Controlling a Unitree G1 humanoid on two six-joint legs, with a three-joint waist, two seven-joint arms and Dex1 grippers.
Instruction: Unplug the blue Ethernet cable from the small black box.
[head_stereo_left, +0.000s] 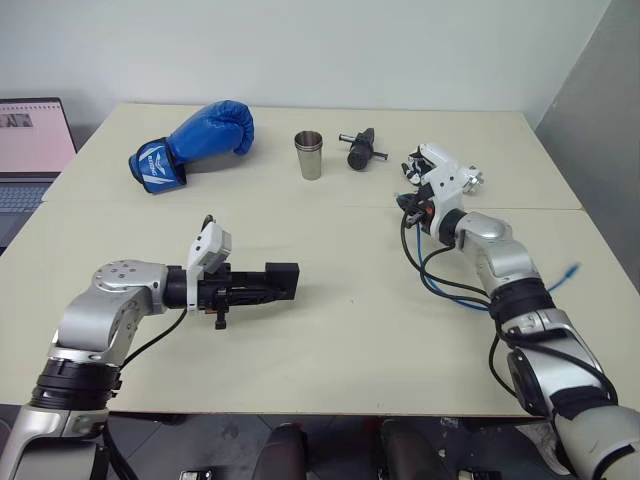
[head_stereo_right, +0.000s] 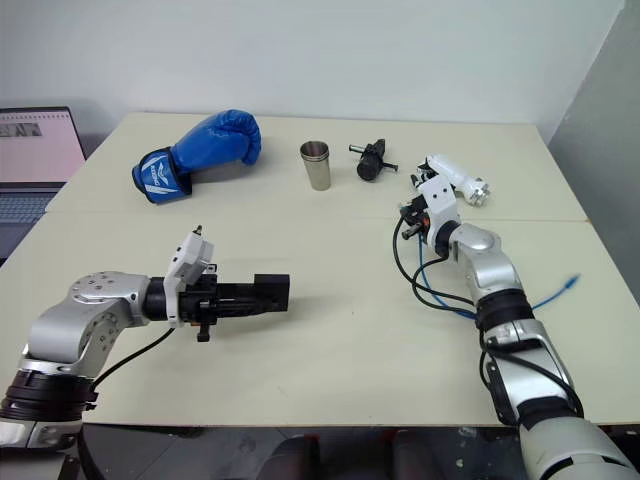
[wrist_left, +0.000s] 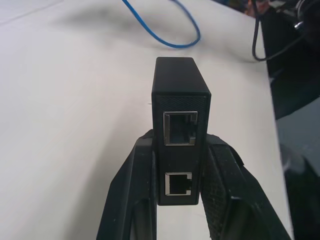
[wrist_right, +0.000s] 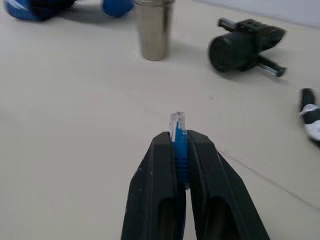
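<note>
The blue Ethernet cable (wrist_right: 179, 145) is unplugged: its clear plug end is pinched in the closed right end effector (wrist_right: 179, 150), pointing toward the far side of the bench (head_stereo_left: 330, 330), while the cord trails back beside the right arm. The small black box (wrist_left: 180, 125), both ports bare, lies lengthwise toward the robot's right, clamped in the left end effector (wrist_left: 181, 200). Beyond stand a steel cup (head_stereo_left: 309, 154) and a blue boxing glove (head_stereo_left: 195, 143).

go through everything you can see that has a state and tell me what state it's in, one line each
Small matte black box: clamped in left gripper, both ports empty.
Thin blue Ethernet cable: unplugged, clear plug end pinched in right gripper.
Steel cup: upright.
Blue boxing glove: lying on its side.
Laptop: open, screen lit.
</note>
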